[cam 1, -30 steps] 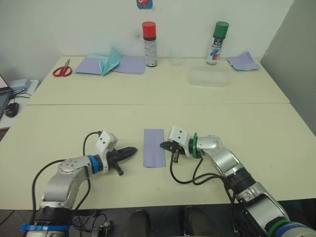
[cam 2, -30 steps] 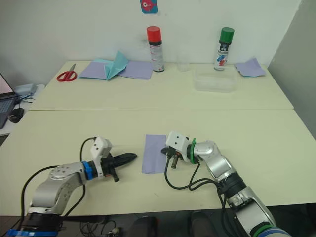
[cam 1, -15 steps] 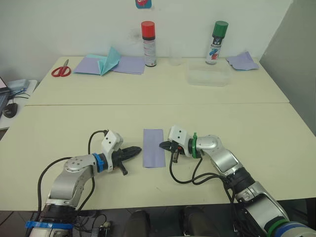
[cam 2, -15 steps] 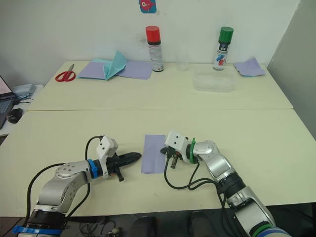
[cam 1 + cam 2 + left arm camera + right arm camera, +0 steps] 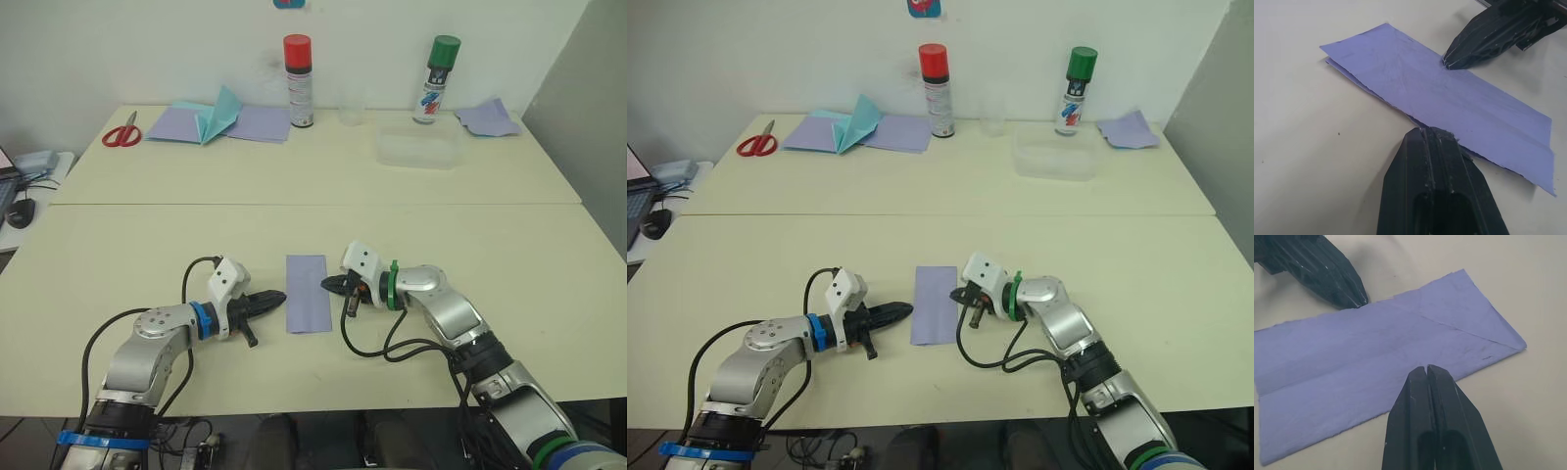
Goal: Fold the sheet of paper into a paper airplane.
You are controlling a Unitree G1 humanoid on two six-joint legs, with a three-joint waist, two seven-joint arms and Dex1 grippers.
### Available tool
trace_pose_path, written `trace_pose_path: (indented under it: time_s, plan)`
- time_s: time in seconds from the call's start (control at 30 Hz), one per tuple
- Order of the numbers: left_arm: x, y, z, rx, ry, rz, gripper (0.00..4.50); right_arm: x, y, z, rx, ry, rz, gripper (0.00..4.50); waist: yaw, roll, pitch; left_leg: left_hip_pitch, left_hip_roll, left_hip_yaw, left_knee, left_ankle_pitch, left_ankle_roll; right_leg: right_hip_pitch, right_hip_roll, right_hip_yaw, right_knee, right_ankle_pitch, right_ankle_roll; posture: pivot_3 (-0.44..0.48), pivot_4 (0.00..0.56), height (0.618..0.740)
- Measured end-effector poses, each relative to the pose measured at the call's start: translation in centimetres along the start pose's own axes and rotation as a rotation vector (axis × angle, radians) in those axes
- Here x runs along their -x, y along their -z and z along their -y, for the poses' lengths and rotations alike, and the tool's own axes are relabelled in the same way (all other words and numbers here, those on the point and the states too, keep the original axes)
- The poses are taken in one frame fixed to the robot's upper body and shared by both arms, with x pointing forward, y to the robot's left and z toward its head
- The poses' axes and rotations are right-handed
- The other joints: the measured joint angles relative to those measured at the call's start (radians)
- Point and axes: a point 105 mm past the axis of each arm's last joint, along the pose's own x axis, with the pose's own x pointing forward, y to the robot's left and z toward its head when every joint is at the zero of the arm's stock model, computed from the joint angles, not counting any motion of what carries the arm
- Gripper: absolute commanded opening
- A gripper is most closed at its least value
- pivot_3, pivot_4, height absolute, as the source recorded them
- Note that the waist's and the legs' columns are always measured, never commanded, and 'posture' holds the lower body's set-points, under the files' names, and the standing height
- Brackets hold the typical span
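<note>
The sheet of paper (image 5: 308,294) is pale lavender and lies flat on the near table, folded double into a narrow rectangle with faint diagonal creases (image 5: 1376,357). My left gripper (image 5: 282,296) is shut, and its tip (image 5: 1432,132) touches the sheet's left long edge. Shut as well, my right gripper (image 5: 326,284) rests its tip (image 5: 1426,368) on the right long edge. The two tips face each other across the sheet, and neither holds anything. The paper airplane is not made yet.
On the far table are red scissors (image 5: 122,131), lavender sheets with a teal paper piece (image 5: 220,113), a red-capped spray can (image 5: 298,69), a green-capped spray can (image 5: 438,67), a clear container (image 5: 416,149) and another lavender sheet (image 5: 487,116). A seam (image 5: 294,204) divides the tables.
My left gripper has moved right until its tip reached the sheet's left edge. The right gripper and the sheet have stayed in place.
</note>
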Motion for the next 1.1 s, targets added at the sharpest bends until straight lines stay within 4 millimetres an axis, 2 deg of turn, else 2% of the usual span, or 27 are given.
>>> trace_pose_path:
  time_s: [0.5,0.77,1.1]
  plan:
    - [0.4,0.2,-0.1,-0.008,0.008,-0.008,0.0,0.4,0.7,-0.2,-0.02,0.022,-0.01,0.02,0.0,0.0,0.0,0.0,0.0,0.001,0.001,0.0,0.0,0.0,0.003,0.0,0.001,0.0,0.0,0.0,0.15,0.74]
    - [-0.5,-1.0,0.0,-0.032,0.026,0.023,0.0,0.4,0.7,-0.3,-0.006,0.022,-0.016,0.02,0.003,0.0,0.0,0.0,0.0,0.001,0.001,0.0,0.0,0.001,0.004,0.0,0.001,0.0,0.0,0.0,0.15,0.74]
    - [-0.8,-0.6,0.3,-0.039,0.044,0.0,0.0,0.4,0.7,-0.3,-0.001,0.025,-0.019,0.02,0.003,0.0,0.0,0.001,0.001,0.001,0.002,0.0,0.0,0.001,0.005,0.0,0.002,0.0,0.0,0.0,0.15,0.74]
